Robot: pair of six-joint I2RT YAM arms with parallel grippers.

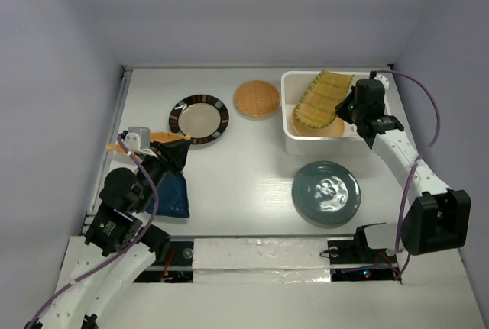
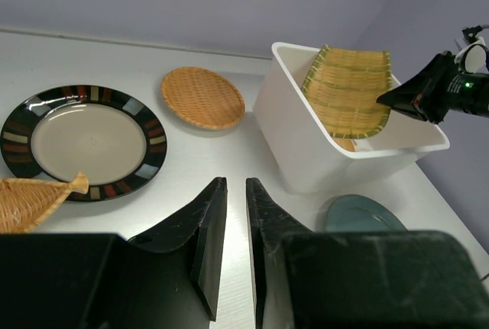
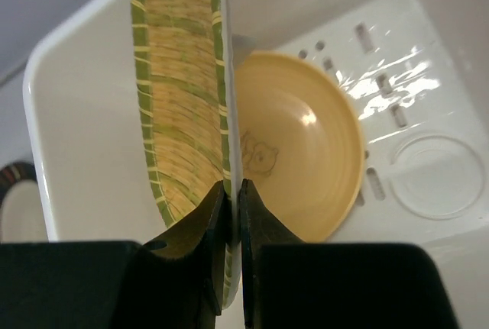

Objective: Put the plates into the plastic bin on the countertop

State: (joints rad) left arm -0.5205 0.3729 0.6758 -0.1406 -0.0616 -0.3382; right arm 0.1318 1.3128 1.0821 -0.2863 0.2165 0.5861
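Note:
The white plastic bin (image 1: 286,108) stands at the back right of the countertop (image 1: 244,176). My right gripper (image 1: 345,108) is shut on the edge of the square yellow-green slatted plate (image 1: 321,98), holding it tilted over the bin. In the right wrist view the gripper (image 3: 233,188) pinches that plate (image 3: 172,77) above a round orange-yellow plate (image 3: 306,146) lying in the bin. My left gripper (image 2: 236,182) is slightly open and empty, low over the countertop. The teal plate (image 1: 326,192), black-rimmed plate (image 1: 199,118), woven tan plate (image 1: 256,98), blue leaf dish (image 1: 172,195) and orange leaf dish (image 2: 30,201) lie on the countertop.
Pale walls close in the countertop on three sides. The blue leaf dish lies partly under my left arm. The teal plate lies just in front of the bin (image 2: 306,153).

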